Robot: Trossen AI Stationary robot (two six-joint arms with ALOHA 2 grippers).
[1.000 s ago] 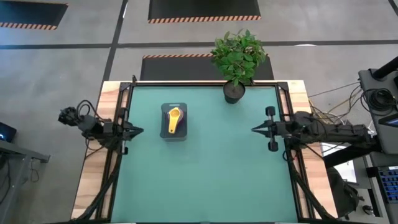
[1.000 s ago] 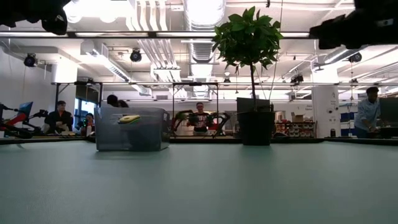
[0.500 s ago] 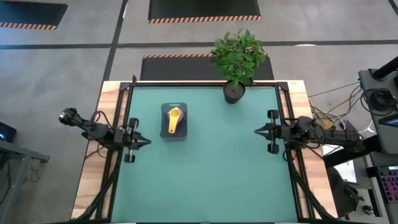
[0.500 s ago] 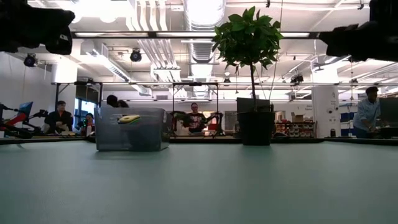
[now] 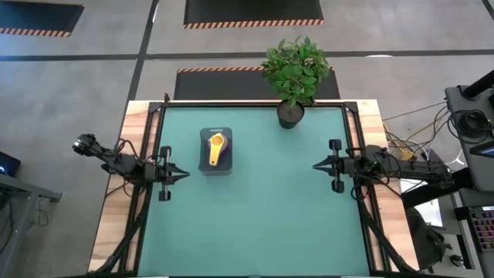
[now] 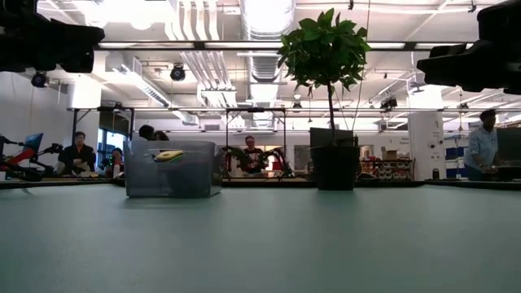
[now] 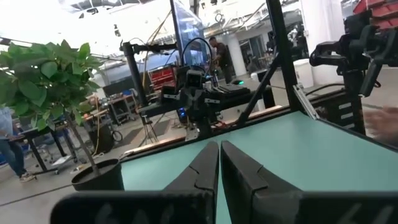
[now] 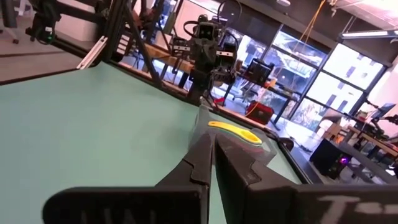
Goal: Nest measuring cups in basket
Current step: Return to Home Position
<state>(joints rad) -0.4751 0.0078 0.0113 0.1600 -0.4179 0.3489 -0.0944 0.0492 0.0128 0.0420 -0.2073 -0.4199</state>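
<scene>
Right, both arms are parked at opposite bench (image 5: 255, 224) edges, held up off the surface. The left pincer (image 5: 183, 174) is at 9 o'clock with its tips aimed at centre. Its fingers (image 7: 200, 177) are squeezed to a thin slit and grip nothing. The right pincer (image 5: 316, 164) is at 3 o'clock, mirrored, with its fingers (image 8: 200, 163) likewise closed up and empty. Both are well apart from everything on the bench.

The basket (image 5: 216, 152) stands at roughly 10 o'clock from bench centre, nearer the left pincer than the right. The yellow measuring cup (image 5: 215, 149) lies inside it, lengthwise along the basket. In the low view it shows near the top of the basket. Can't make out any cups under it.

The plant pot (image 5: 290, 114) sits at the 12-to-1 o'clock edge, apart from the basket.

Pale lettering on the right pincer's body is cropped in its wrist view and unreadable. Several people (image 6: 80, 151) are in the room beyond the bench.
</scene>
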